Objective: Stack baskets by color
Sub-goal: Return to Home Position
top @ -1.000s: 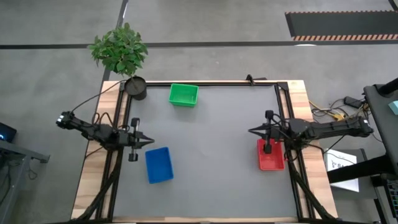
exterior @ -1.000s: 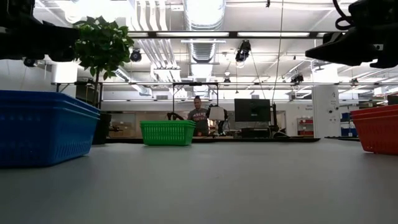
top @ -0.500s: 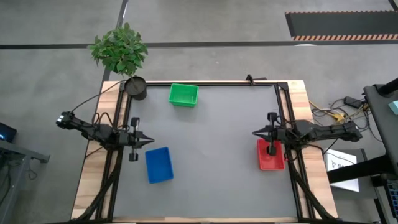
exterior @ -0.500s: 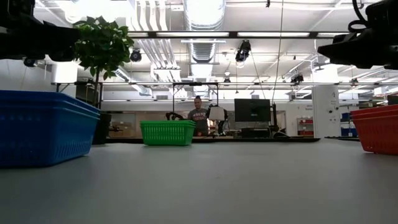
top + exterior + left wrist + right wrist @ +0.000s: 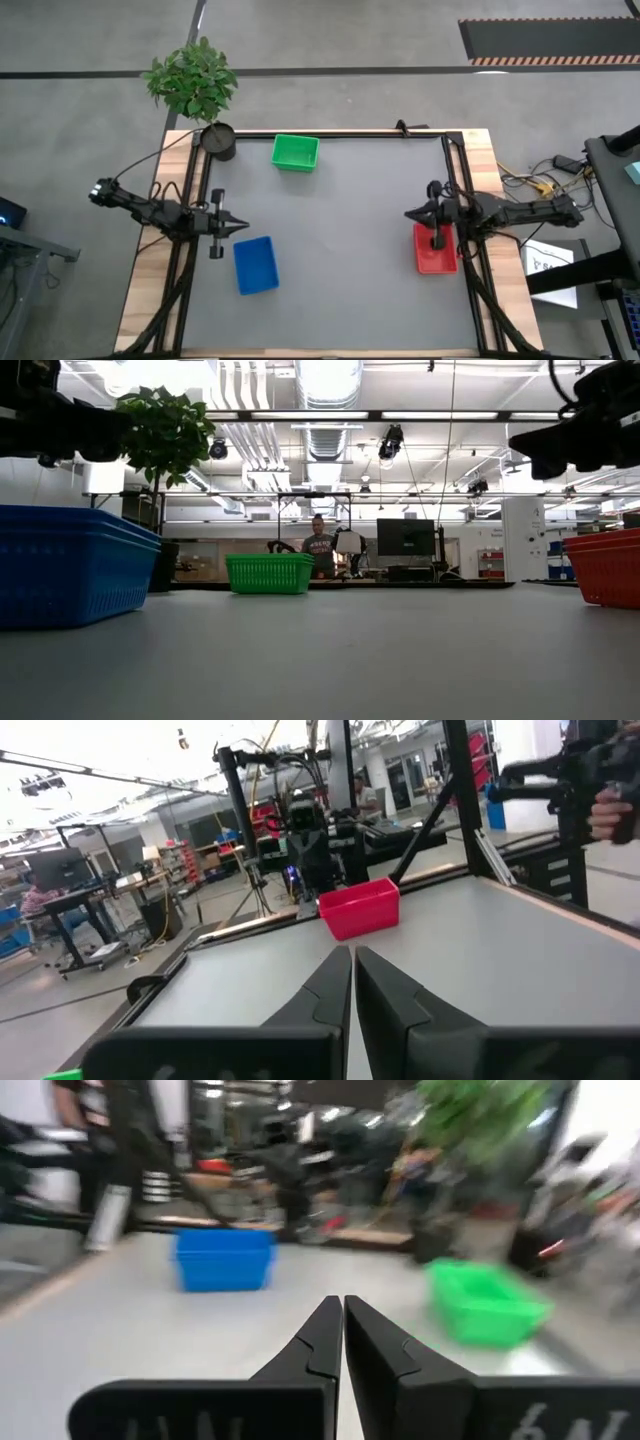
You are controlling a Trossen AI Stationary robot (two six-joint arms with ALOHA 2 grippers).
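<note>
Three basket stacks stand on the grey table. The green baskets (image 5: 295, 152) sit near the far edge, the blue baskets (image 5: 256, 265) at the near left, the red baskets (image 5: 434, 250) at the right edge. My left gripper (image 5: 246, 227) hovers shut just beyond the blue baskets, pointing level toward the table's middle. My right gripper (image 5: 408, 213) hovers shut just beyond the red baskets, pointing level toward the middle. Each wrist view shows its fingers (image 5: 352, 982) (image 5: 343, 1330) closed with nothing between them.
A round black pot (image 5: 218, 140) with a leafy plant (image 5: 192, 78) stands at the table's far left corner. A black frame (image 5: 330, 134) runs around the table's edges. The middle of the grey table (image 5: 340, 240) lies bare. A person (image 5: 319, 552) shows far behind the table.
My right gripper has drawn back a little toward the table's right edge, sunk slightly, and rolled about its own pointing line. It stays shut. The baskets have not moved.
</note>
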